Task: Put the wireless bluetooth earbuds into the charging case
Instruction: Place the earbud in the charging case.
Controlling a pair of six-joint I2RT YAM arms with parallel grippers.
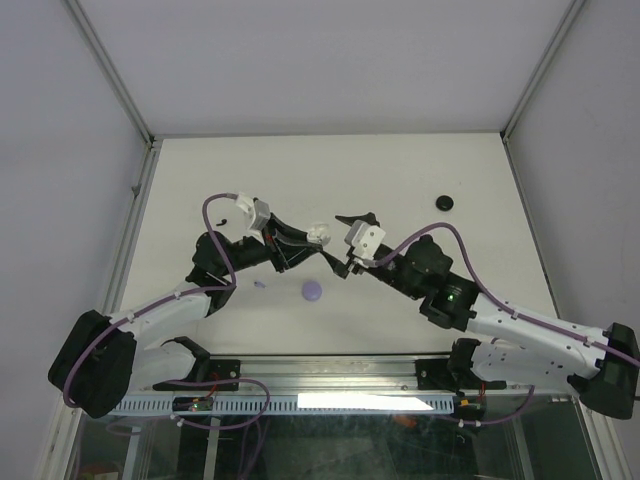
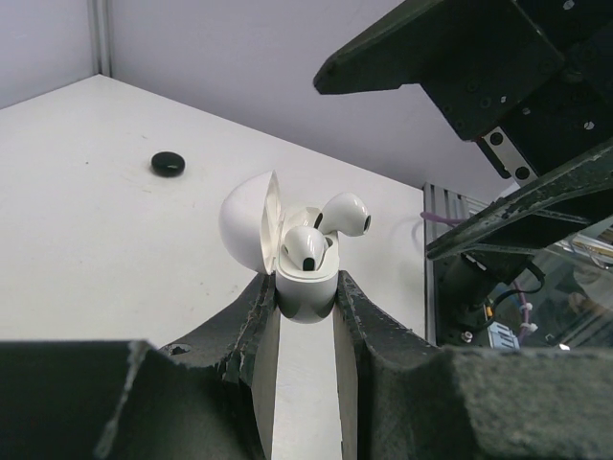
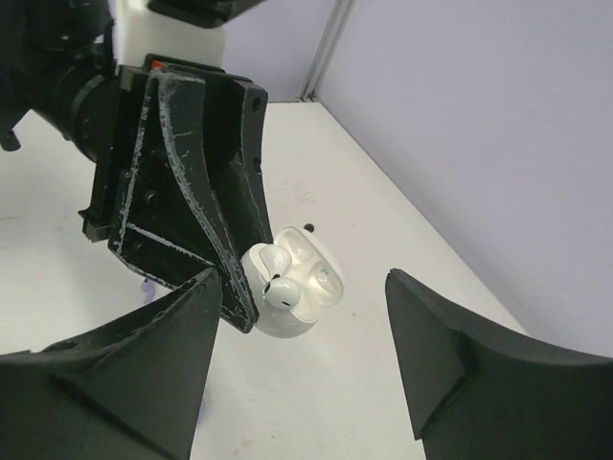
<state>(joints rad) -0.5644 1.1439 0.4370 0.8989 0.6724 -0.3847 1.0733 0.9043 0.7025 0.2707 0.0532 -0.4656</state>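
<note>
My left gripper [image 1: 314, 238] is shut on a white charging case [image 2: 306, 295] and holds it above the table, lid [image 2: 245, 228] open. Two white earbuds sit in the case's mouth. One [image 2: 306, 247] lies low in its socket. The other [image 2: 345, 213] sticks up higher. The right wrist view shows the case [image 3: 287, 316] and both buds [image 3: 284, 291] beside the left finger. My right gripper [image 1: 340, 243] is open and empty, jaws wide apart, close to the case and facing it [image 3: 297, 345].
A lavender round case [image 1: 312, 291] and a tiny lavender earbud [image 1: 259, 285] lie on the table below the grippers. A black round case [image 1: 444, 202] lies at the back right, also in the left wrist view [image 2: 168, 164]. A tiny black piece [image 1: 225, 219] lies at the left.
</note>
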